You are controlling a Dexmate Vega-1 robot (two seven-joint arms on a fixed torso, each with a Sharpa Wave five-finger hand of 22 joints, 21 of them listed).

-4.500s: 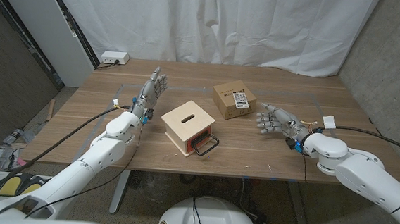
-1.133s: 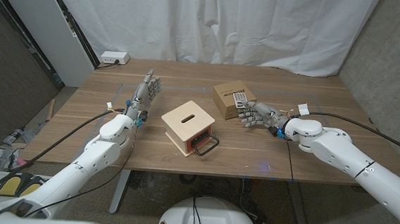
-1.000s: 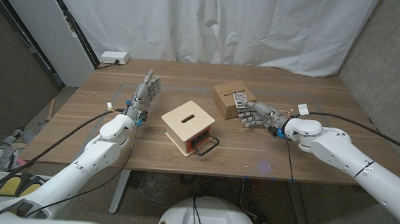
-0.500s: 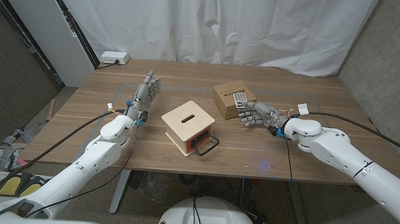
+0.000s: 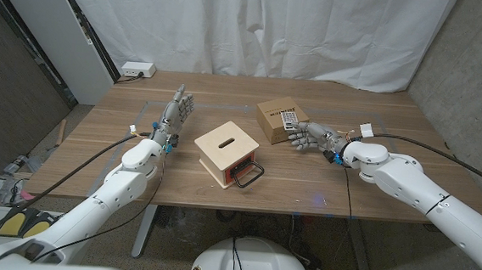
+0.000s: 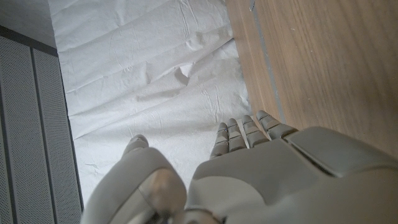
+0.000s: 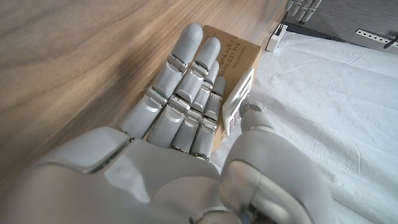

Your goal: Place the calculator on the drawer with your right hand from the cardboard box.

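- Atop the cardboard box point(image 5: 279, 121) lies the calculator point(image 5: 287, 119), flat, keys up; prob. light, rigid plastic w/ slick casing, so pinch it across its long edges (not the keys).
- Right hand point(image 5: 310, 139) at the box's near side, fingers apart, thumb by the calculator's edge, nothing gripped yet.
- Drawer point(image 5: 228, 153) stands just beside the box, top bare.
- Left hand point(image 5: 174, 113) upright, fingers spread, holding nothing.

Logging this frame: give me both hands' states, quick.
Left hand: open, fingers raised, holding nothing.
Right hand: open, fingers at the calculator on the cardboard box; no grip visible yet.
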